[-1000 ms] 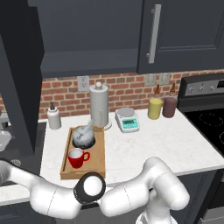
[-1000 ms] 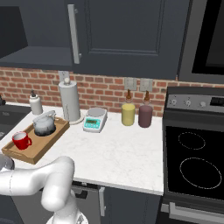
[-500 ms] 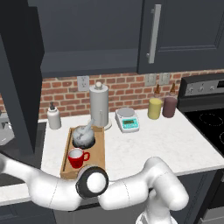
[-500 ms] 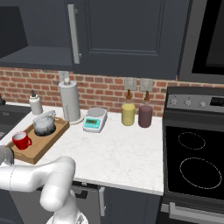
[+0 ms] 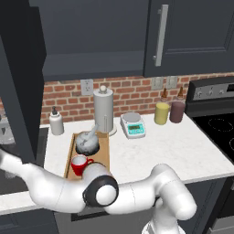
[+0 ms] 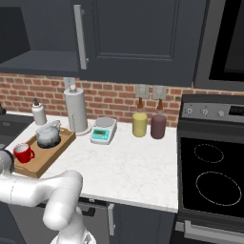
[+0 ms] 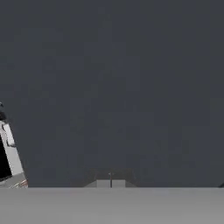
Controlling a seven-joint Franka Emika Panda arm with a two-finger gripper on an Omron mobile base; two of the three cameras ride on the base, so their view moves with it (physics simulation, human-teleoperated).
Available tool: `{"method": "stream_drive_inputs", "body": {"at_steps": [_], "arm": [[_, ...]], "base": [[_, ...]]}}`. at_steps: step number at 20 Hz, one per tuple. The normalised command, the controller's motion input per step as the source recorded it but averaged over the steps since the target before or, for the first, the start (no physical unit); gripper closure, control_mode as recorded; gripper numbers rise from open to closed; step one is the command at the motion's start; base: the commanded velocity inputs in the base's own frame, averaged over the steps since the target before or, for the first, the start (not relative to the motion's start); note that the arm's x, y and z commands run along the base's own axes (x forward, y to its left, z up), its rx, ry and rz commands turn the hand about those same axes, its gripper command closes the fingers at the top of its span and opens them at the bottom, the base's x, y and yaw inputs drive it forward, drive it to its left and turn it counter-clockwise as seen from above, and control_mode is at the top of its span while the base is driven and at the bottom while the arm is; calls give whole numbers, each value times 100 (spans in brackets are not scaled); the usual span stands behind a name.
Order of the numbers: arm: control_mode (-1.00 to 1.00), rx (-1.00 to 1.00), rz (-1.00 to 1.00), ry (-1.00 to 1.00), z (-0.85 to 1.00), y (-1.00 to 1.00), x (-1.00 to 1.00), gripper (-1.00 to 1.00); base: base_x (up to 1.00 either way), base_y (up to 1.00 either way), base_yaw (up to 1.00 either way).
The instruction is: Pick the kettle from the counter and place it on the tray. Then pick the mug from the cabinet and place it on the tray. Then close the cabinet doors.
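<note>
The grey metal kettle point(image 5: 87, 141) point(image 6: 47, 136) and the red mug point(image 5: 80, 163) point(image 6: 22, 152) both stand in the wooden tray point(image 5: 104, 151) point(image 6: 45, 162) on the white counter point(image 5: 160, 146) point(image 6: 128, 162). Above them the cabinet point(image 5: 91, 59) point(image 6: 38, 62) gapes on its left half. Its left door point(image 5: 20, 82) stands swung out, while the right door point(image 5: 192, 36) point(image 6: 143, 38) is closed. My arm reaches far left past that open door. In the hand view my gripper point(image 7: 110, 181) is shut on nothing, right up against a flat dark charcoal panel point(image 7: 113, 87).
A tall grey cylinder with a white knob point(image 5: 103, 112), a soap bottle point(image 5: 56, 122), a kitchen scale point(image 5: 133, 124), a yellow canister point(image 5: 161, 113) and a maroon canister point(image 5: 177, 111) line the brick wall. A stove point(image 5: 219, 123) is to the right.
My forearm has risen at the far left, beside the open door. The kettle, mug and tray have stayed put.
</note>
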Motion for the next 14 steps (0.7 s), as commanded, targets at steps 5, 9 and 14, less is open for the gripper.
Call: {"method": "stream_drive_inputs", "body": {"at_steps": [5,9,14], "arm": [[-100,0,0,8,29,-100,-26,100],[-100,0,0,17,5,-100,-11,100],[-100,0,1,22,0,-100,0,100]], "base": [[0,0,0],[0,0,0],[0,0,0]]}}
